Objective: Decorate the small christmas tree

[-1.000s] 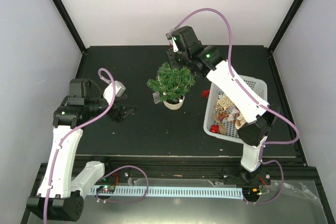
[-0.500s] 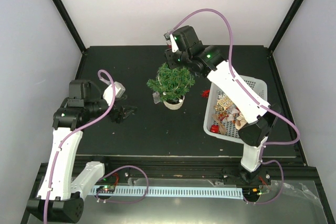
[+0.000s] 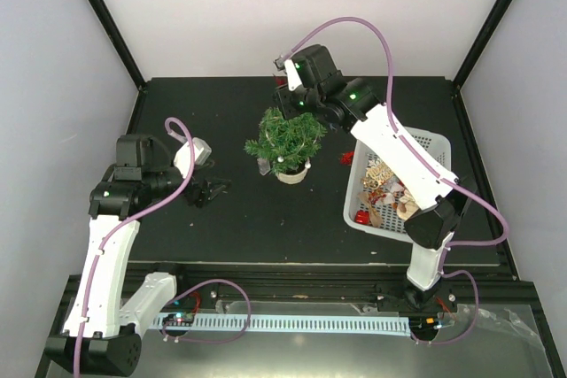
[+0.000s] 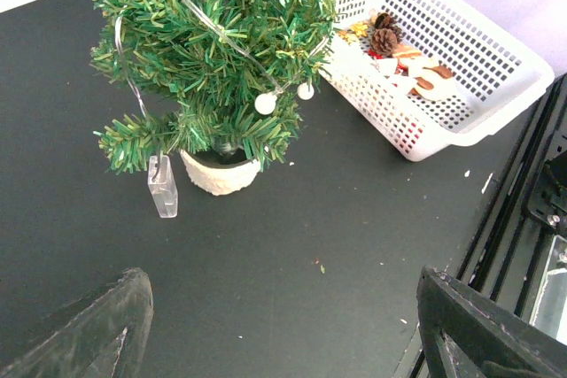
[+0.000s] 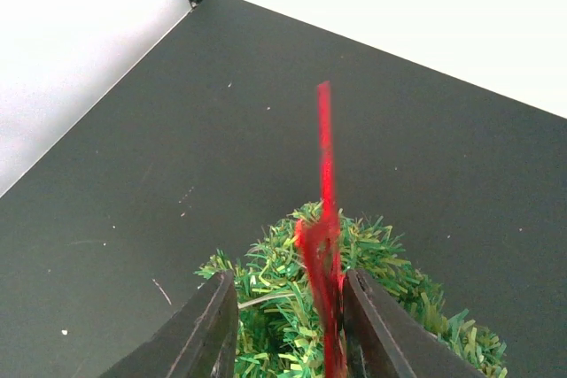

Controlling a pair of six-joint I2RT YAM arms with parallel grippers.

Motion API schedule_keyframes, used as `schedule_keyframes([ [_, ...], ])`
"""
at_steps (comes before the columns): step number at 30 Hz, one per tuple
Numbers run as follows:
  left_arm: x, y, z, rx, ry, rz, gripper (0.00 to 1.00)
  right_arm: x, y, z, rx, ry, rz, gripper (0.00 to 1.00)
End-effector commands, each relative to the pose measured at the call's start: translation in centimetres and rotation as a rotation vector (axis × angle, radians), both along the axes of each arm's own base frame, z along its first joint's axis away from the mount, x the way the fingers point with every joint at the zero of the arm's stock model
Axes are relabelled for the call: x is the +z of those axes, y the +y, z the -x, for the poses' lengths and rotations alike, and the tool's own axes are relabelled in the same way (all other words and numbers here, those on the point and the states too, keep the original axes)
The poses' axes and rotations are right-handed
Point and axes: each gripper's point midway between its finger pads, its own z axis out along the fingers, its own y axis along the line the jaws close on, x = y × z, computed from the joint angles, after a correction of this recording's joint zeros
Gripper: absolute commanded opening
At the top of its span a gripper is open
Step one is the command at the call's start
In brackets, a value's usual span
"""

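Observation:
The small christmas tree [image 3: 285,137] stands mid-table in a white pot [image 3: 293,173], leaning slightly. A wire string with white beads [image 4: 266,104] runs over its branches [image 4: 213,42], and a clear plastic box [image 4: 162,188] hangs beside the pot. My right gripper [image 3: 289,100] hovers just over the treetop. In the right wrist view its jaws [image 5: 292,312] stand apart; a red ribbon ornament [image 5: 324,245] rests against the right finger, above the foliage [image 5: 275,307]. My left gripper [image 3: 211,189] is wide open and empty to the tree's left, over bare table [image 4: 279,307].
A white basket [image 3: 431,142] holding pine cones and other ornaments [image 4: 385,40] stands right of the tree. A small red piece [image 3: 346,158] lies on the table between pot and basket. The table's front rail [image 3: 292,272] runs along the near edge.
My right gripper's jaws have spread and it has shifted a little left and toward the front above the treetop. The tree has leaned slightly left. The left arm has not moved.

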Motion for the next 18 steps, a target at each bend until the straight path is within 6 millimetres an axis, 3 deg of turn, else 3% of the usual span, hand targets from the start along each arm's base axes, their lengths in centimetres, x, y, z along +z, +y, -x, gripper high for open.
schedule_keyframes([
  [1,0.7,-0.1,0.2,-0.002,-0.022,0.013,0.82,1.0,0.4,0.9,0.034,-0.013,-0.028,0.36],
  [9,0.8,-0.1,0.3,-0.001,-0.025,0.013,0.82,1.7,0.0,0.4,0.003,-0.039,-0.018,0.37],
  [15,0.8,-0.1,0.3,0.000,-0.025,0.012,0.82,1.7,-1.3,-0.4,-0.070,-0.057,0.022,0.50],
  [18,0.6,-0.1,0.2,0.001,-0.024,0.010,0.82,1.1,-1.6,-0.5,-0.089,-0.045,0.042,0.52],
])
